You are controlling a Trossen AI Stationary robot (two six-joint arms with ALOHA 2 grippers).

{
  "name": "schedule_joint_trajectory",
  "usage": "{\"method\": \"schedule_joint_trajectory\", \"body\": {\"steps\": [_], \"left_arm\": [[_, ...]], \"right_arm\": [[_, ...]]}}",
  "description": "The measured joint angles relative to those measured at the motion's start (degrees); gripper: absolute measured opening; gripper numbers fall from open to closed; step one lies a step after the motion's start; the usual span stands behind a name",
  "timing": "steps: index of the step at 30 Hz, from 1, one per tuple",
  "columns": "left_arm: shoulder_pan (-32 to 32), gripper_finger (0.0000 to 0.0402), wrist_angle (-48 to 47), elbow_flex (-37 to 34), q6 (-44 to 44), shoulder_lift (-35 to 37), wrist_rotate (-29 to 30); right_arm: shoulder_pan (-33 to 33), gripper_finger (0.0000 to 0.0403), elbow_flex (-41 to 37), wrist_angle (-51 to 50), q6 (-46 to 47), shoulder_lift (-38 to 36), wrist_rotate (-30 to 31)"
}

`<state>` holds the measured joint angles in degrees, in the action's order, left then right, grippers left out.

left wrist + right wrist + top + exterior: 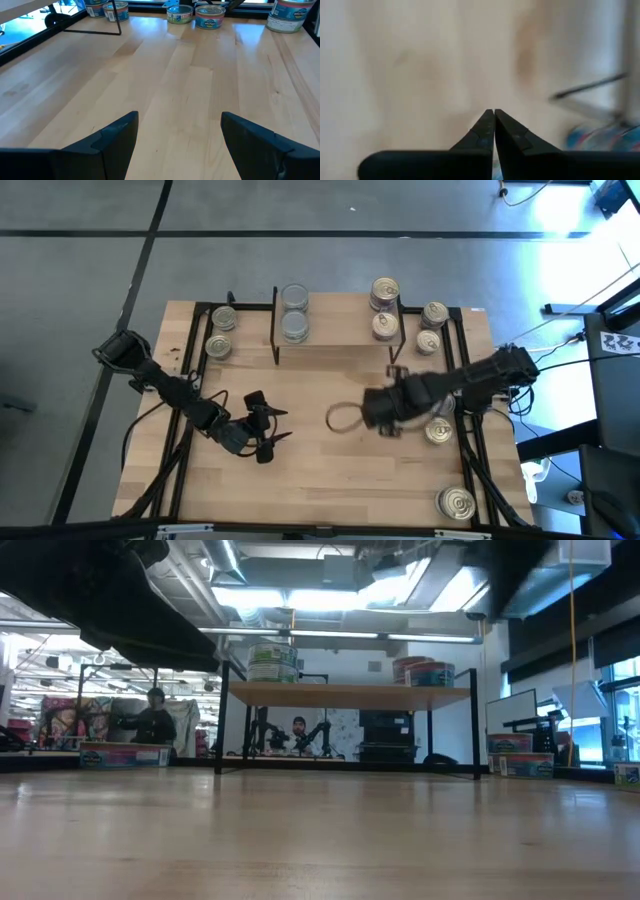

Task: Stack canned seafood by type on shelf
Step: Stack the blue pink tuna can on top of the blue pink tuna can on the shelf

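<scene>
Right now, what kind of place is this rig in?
Probably an open robotics lab or workshop: exposed ceiling ducts and strip lights, seated people at benches behind, and a light-wood worktable on a grey concrete floor.

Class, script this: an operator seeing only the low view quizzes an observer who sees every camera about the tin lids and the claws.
Operator: What lids have the round metal tins on the low light-wood shelf?
Observer: Silver-grey-lidded tins on the left arm's side, gold pull-ring tins on the right's.
Operator: Is the right claw holding a tin?
Observer: No, the right claw is shut on nothing above the wooden tabletop; the left claw is open.
</scene>
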<state>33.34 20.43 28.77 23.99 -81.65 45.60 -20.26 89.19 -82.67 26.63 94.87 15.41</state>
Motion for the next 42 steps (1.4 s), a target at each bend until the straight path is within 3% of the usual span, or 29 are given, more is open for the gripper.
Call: {"method": "schedule_joint_trajectory", "body": {"steps": [4, 10, 20, 31, 42], "left_arm": [[0.0, 0.0280, 0.0, 0.0, 0.0, 0.0, 0.0], [0.0, 0.0280, 0.0, 0.0, 0.1, 0.0, 0.0], [0.0, 0.0280, 0.0, 0.0, 0.1, 0.0, 0.0], [0.0, 0.0280, 0.0, 0.0, 0.1, 0.0, 0.0], [0.0, 0.0280, 0.0, 0.0, -0.2, 0.0, 0.0]], "right_arm": [[-6.1, 0.0014, -4.1, -2.3, 8.2, 0.0, -7.7], [-11.9, 0.0014, -13.5, -4.9, 17.4, 0.0, -12.3], [-14.3, 0.0014, -28.9, -1.3, 19.6, 0.0, -21.4], [-14.3, 0.0014, -36.6, 10.0, 19.2, -0.2, -21.0], [-14.3, 0.0014, -33.2, 12.8, 19.0, 0.0, -17.5]]}}
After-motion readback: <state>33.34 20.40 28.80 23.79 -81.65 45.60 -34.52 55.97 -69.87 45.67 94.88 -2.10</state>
